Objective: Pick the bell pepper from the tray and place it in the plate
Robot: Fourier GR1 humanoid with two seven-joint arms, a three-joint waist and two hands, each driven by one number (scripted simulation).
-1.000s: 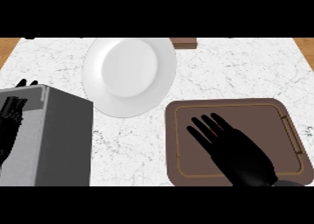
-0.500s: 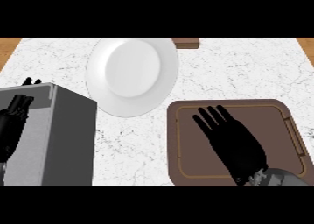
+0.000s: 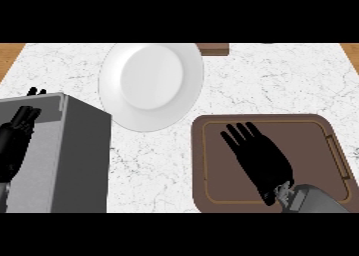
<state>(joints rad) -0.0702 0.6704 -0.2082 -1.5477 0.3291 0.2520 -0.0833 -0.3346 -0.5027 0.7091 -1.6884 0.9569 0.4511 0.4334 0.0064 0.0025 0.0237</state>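
A white plate (image 3: 152, 80) lies on the marble counter, up and left of a brown tray (image 3: 331, 131). My right hand (image 3: 259, 157) hovers flat over the middle of the tray, open, with its fingers straight and pointing up-left toward the plate. No bell pepper shows anywhere in the head view; the hand covers much of the tray's floor. My left hand (image 3: 16, 139) rests open at the left edge, over a grey box.
The grey box (image 3: 71, 160) fills the lower left and reaches close to the plate's lower rim. A small brown block (image 3: 213, 48) sits at the counter's far edge, just right of the plate. Wooden floor shows beyond both far corners.
My right hand has shifted a little forward and further onto the tray, fingers still straight. The left hand has barely moved.
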